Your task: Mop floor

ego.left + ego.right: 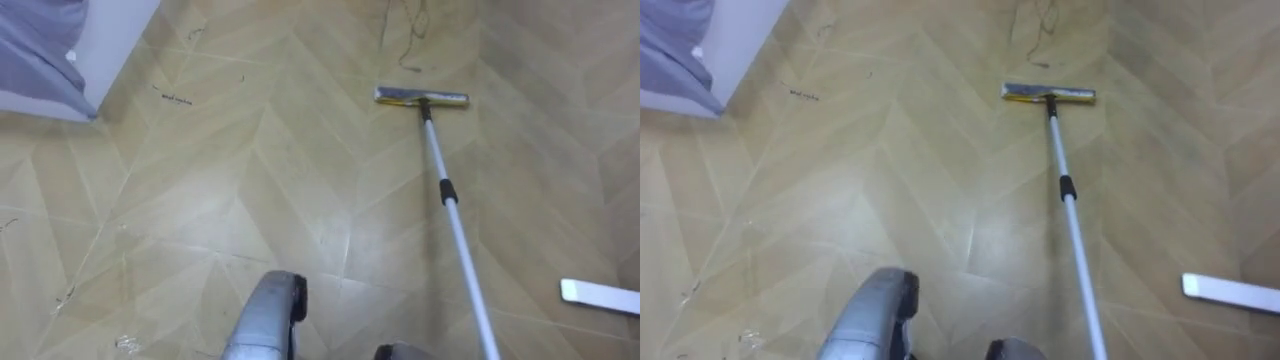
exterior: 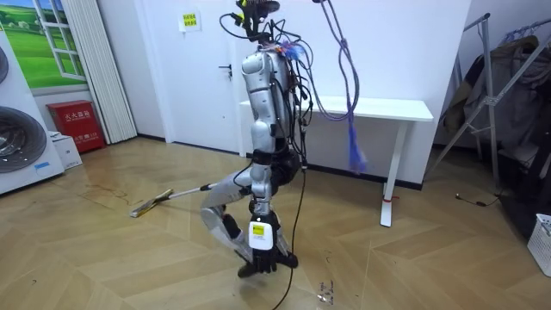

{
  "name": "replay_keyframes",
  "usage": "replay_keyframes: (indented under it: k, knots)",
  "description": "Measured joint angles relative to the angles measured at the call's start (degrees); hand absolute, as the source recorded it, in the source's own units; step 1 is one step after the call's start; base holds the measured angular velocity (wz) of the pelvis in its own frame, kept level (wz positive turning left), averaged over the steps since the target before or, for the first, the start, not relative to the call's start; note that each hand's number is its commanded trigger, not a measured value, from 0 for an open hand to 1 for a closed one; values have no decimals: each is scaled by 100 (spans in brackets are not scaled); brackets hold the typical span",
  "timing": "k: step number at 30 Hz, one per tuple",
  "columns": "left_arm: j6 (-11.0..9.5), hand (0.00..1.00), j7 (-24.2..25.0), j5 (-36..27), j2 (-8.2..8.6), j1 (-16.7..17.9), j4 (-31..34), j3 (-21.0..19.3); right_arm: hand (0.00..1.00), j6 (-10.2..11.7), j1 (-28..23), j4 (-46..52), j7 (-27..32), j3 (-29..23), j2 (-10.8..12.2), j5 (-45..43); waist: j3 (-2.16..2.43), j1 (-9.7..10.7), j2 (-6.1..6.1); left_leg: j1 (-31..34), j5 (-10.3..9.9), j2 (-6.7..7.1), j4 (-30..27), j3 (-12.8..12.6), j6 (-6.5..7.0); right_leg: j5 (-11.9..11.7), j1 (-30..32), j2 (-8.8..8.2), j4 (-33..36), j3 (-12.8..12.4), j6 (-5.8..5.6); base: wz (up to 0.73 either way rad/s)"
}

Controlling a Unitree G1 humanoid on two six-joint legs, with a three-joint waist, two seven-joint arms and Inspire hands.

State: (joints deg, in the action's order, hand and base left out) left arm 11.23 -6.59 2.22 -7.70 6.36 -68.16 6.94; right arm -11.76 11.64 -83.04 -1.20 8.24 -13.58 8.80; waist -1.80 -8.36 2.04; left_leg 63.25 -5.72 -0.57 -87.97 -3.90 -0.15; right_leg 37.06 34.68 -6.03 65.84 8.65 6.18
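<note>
Silver-poled flat mop (image 1: 446, 190) with only its head on tan wood-pattern floor (image 1: 250, 150), far ahead, long axis running back toward lower right, judged nearer right hand than left hand; closure of either: cannot tell.

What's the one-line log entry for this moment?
task: mop floor | mop head: flat on wood floor, ahead | pole: slants back to robot's right | robot: near white table

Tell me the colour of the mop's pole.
Silvery white pole with a black collar partway down; clearest in the left eye view.
</note>
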Motion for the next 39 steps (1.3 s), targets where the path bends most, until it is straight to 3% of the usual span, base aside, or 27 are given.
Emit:
replay_keyframes:
  k: [4,5,6,7,8,10,12,14,17,19,21,22,23,24,25,26,27,28,30,32,33,34,35,36,37,38,39]
  knots:
    - [-54,0,177,14,-59,-75,2,5,100,41,281,2,-97,367,-76,599,2,31,-93,-912,-97,-7,3253,-11,-9,169,8,23,-46,4,-151,11]
    - [-45,0,218,12,-56,-107,-5,11,100,42,250,1,-113,396,-113,668,-7,44,-127,-994,-341,13,3395,-9,65,196,-41,-4,-100,33,-185,24]
    - [-27,0,282,11,-55,-195,-3,26,100,45,148,9,-150,398,-170,695,18,47,-187,-1049,-538,52,3495,-95,252,197,-159,-99,-299,89,-257,20]
    - [-27,0,313,-11,-56,-272,8,21,100,49,-10,-19,-153,394,-234,704,47,66,-212,-1154,-685,137,3601,-155,468,103,-289,-192,-508,120,-403,18]
    - [-27,0,315,-37,-59,-276,5,15,100,57,-47,-53,-147,391,-275,713,46,83,-217,-1181,-766,224,3628,-156,542,35,-291,-216,-453,50,-459,26]
    - [-37,0,244,-3,-51,-363,241,8,100,89,-402,-155,-88,393,-525,698,71,308,-340,-1301,-1051,569,3560,-144,741,-874,202,-341,597,-346,-569,54]
    - [-90,0,128,42,-62,-369,450,-13,100,88,-724,-153,55,394,-575,731,91,328,-485,-1480,-1345,634,3513,-49,872,-1443,546,-150,1083,-651,-665,14]
    - [-139,0,-14,50,-80,-380,563,-4,100,86,-832,-144,183,394,-496,740,81,414,-586,-1659,-1482,633,3601,-7,878,-1428,1044,18,981,-702,-690,-7]
    - [-141,0,-136,55,-54,-373,658,18,100,83,-1058,-122,319,385,-231,780,94,522,-595,-1991,-1685,648,3830,-7,898,-1458,1705,177,-313,-675,-699,-2]
    - [-104,0,-181,83,32,-297,659,19,100,20,-1159,-124,317,344,-159,779,96,544,-574,-2269,-1918,646,3935,18,849,-1873,1924,264,-1661,-638,-536,-3]
    - [12,0,-185,59,53,-213,652,8,100,-53,-1230,-111,363,291,-164,760,105,535,-578,-2536,-2224,627,3827,123,769,-2196,1779,296,-1896,-529,-399,4]
    - [56,0,-190,30,16,-205,632,1,100,-88,-1188,-84,381,275,-162,746,93,503,-535,-2660,-2382,602,3628,157,633,-2188,1649,302,-1724,-471,-368,10]
    - [83,0,-195,-16,-14,-205,633,5,100,-96,-1148,-85,388,267,-162,746,84,486,-495,-2666,-2398,576,3382,105,597,-2147,1604,302,-1596,-467,-334,8]
    - [105,0,-207,-46,-35,-190,629,7,100,-154,-987,-128,425,264,-194,738,76,463,-479,-2532,-2299,420,2746,-3,421,-1917,1513,335,-1308,-416,-222,-6]
    - [114,0,-270,-52,-35,-160,631,27,100,-223,-732,-168,446,277,-240,684,76,389,-440,-2379,-2076,276,2071,-64,105,-1650,1418,389,-1055,-404,-145,-18]
    - [115,0,-306,-58,-27,-159,631,32,100,-234,-593,-203,455,297,-267,686,51,323,-370,-2296,-1903,233,1757,-66,54,-1532,1383,416,-941,-416,-109,-32]
    - [102,0,-354,-108,-27,-166,642,67,100,-261,-298,-206,494,372,-319,744,36,246,-299,-2076,-1464,218,1197,-60,-50,-1316,1336,432,-735,-440,-53,-19]
    - [88,0,-400,-185,-27,-169,704,85,100,-262,-28,-172,513,403,-372,875,42,187,-257,-1837,-1353,197,889,-57,-115,-1141,1296,444,-586,-475,-59,-10]
    - [47,0,-403,-209,-42,-149,837,85,100,-244,324,-114,507,411,-412,1025,-5,45,-185,-1379,-1454,51,1079,-75,10,-987,1185,472,-519,-484,-68,-11]
    - [34,0,-398,-226,-53,-95,928,76,100,-147,554,-18,441,399,-393,1268,-33,-84,-126,-1102,-1487,-25,2083,-19,6,-854,947,505,-619,-553,-128,-11]
    - [8,0,-384,-223,-48,-46,918,77,100,-83,566,103,351,385,-390,1382,-35,-111,-122,-1074,-1423,-4,3036,118,-37,-748,697,489,-757,-552,-206,9]
    - [-11,0,-353,-210,-64,-25,905,50,100,-60,529,138,264,392,-372,1527,-1,-115,-143,-1087,-1086,4,3573,142,74,-608,431,404,-863,-565,-287,15]
    - [-16,0,-322,-209,-65,24,884,28,100,-52,465,137,206,397,-375,1602,23,-107,-131,-1119,-993,32,3662,116,116,-540,311,368,-921,-579,-367,32]
    - [-31,0,-262,-210,-64,38,863,-5,100,-29,266,137,111,401,-412,1696,77,-61,-125,-1261,-1050,99,3681,6,355,-417,115,287,-1021,-593,-519,53]
    - [-35,0,-227,-204,-55,17,878,-4,100,-26,65,104,18,409,-467,1739,78,2,-126,-1387,-1128,220,3696,-60,550,-384,10,201,-1040,-718,-573,52]
    - [-36,0,-208,-203,-48,5,867,-4,100,-22,-18,45,-32,426,-502,1726,79,16,-130,-1455,-1187,260,3699,-120,627,-409,-29,160,-988,-735,-620,33]
    - [-39,0,-162,-187,-44,1,868,-9,100,-16,-204,-107,-94,438,-575,1659,85,27,-145,-1605,-1328,338,3701,-219,726,-519,-58,71,-796,-785,-777,9]
